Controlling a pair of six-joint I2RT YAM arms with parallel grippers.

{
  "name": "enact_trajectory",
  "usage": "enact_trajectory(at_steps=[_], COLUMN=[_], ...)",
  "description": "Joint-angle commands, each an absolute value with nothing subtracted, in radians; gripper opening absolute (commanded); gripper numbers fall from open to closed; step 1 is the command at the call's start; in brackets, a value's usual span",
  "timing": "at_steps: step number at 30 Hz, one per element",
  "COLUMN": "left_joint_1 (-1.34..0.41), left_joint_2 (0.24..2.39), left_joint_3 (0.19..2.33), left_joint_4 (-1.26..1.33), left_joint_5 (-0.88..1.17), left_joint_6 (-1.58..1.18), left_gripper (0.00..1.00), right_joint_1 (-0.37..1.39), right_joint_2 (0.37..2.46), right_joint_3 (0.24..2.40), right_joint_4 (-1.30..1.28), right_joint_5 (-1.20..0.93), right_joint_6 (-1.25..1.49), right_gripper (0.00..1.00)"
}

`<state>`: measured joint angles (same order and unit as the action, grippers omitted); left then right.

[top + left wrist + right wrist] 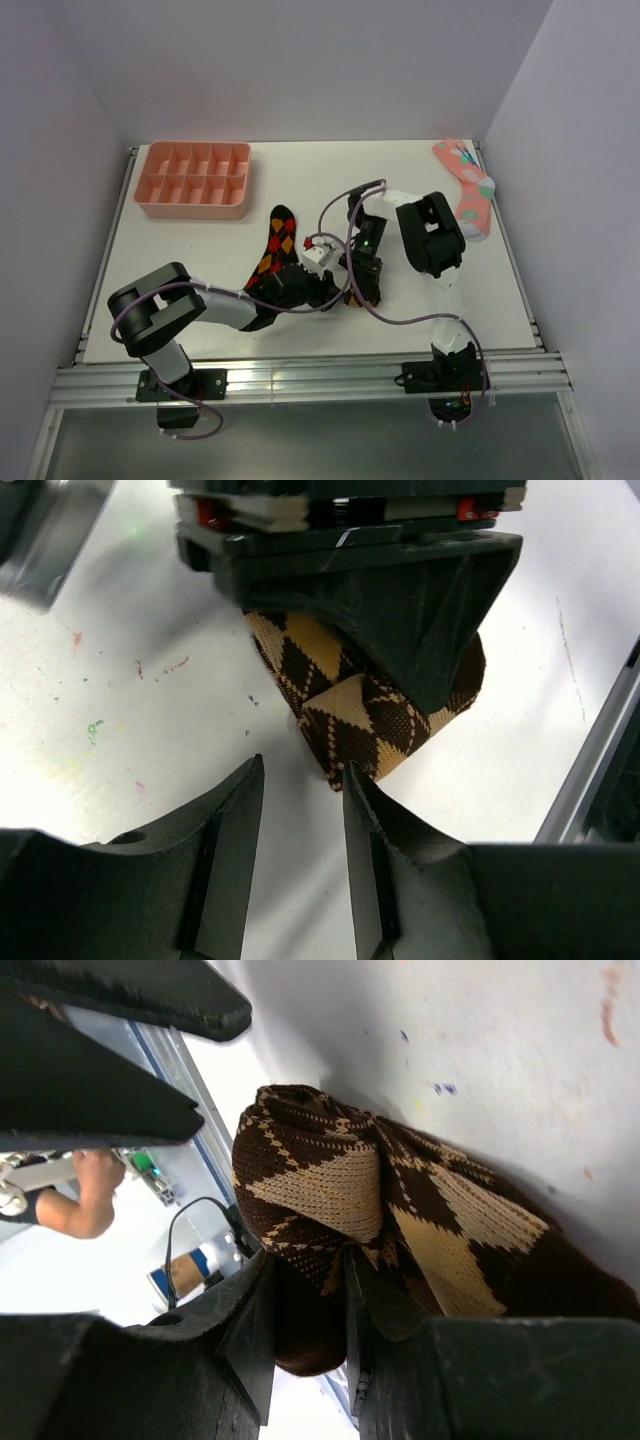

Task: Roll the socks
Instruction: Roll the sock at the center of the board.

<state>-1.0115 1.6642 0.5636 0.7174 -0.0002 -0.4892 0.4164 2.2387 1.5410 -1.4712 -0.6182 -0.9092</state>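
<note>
The right gripper (308, 1285) pinched the rolled tan-diamond argyle sock (330, 1175); the left gripper (300, 805) hovered just beside it, jaws slightly apart.

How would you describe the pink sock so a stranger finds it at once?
Start at the white table and go to its far right corner. The pink sock lies there along the edge. Its pink colour with teal and white marks sets it apart from the dark argyle sock mid-table.
</note>
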Motion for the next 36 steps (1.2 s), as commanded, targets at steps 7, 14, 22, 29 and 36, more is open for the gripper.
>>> enact_trajectory(at_steps=[7,14,22,29,36], left_joint_1=[-1.057,-1.066,-1.080,-1.089,-1.092], left_joint_2=[1.641,1.686,1.747,1.766,1.809], left_joint_3=[0.613,0.673,0.749,0.773,0.827], left_joint_4=[0.713,0.689,0.604,0.565,0.509], left_joint_5=[0.018,0.087,0.204,0.270,0.302], left_joint_6=[-0.335,-0.215,-0.149,-0.132,-0.110], left_gripper=[0.48,0.51,0.51,0.52,0.52], right_joint_1=[0.446,0.417,0.362,0.350,0.347], right_joint_2=[2.249,2.215,2.206,2.221,2.220], right_joint_3=[1.488,1.414,1.399,1.396,1.396], right_joint_4=[-1.295,-1.305,-1.316,-1.312,-1.313], right_joint_5=[-0.558,-0.612,-0.626,-0.632,-0.627], right_joint_6=[-0.899,-0.893,-0.893,-0.888,-0.890], right_gripper=[0.01,0.01,0.01,0.01,0.01])
